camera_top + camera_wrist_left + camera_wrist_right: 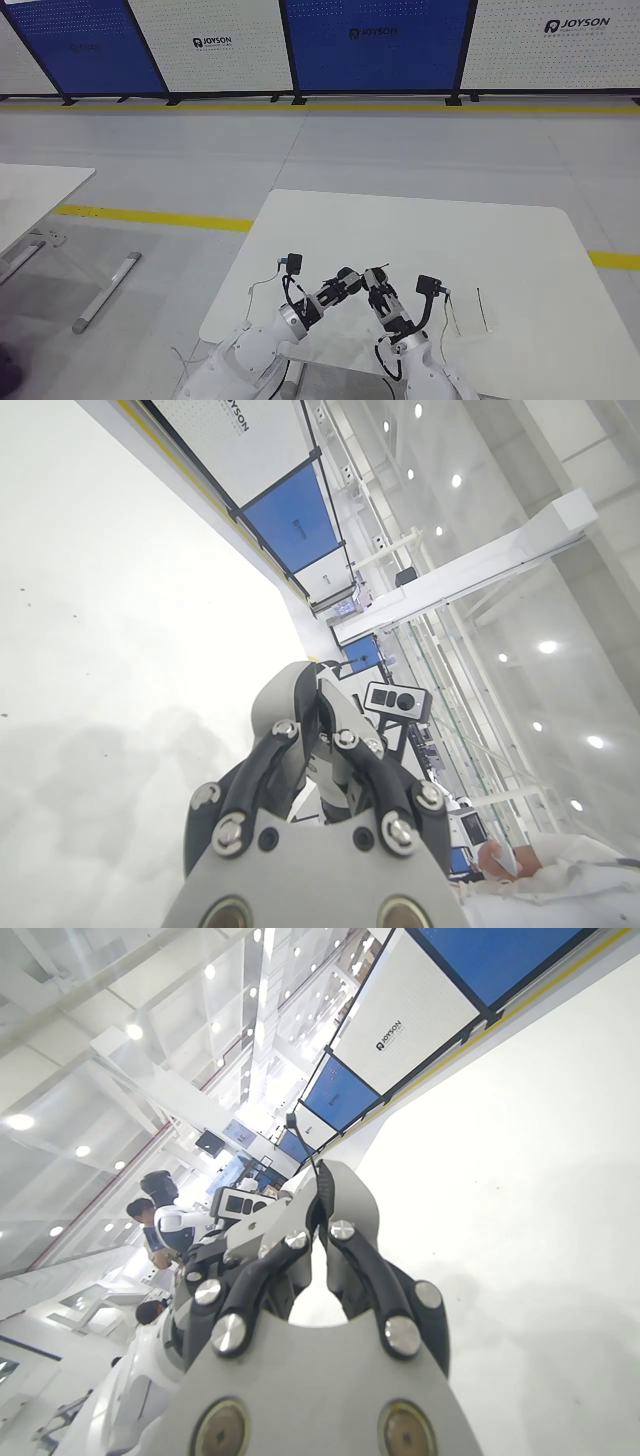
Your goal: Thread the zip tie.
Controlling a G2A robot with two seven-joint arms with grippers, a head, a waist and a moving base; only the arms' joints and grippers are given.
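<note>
white table [450, 240], right hand [320, 1183] pinching zip tie [301, 1138]

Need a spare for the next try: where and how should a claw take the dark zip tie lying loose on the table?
Grip the zip tie mid-strap, coming straight down with the claw closing across its narrow width. It lies flat on the table, long and thin, so a sideways approach would likely find nothing to catch.

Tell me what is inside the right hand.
A black zip tie sticks out of the shut right hand, head end free. The part between the fingers is hidden.
</note>
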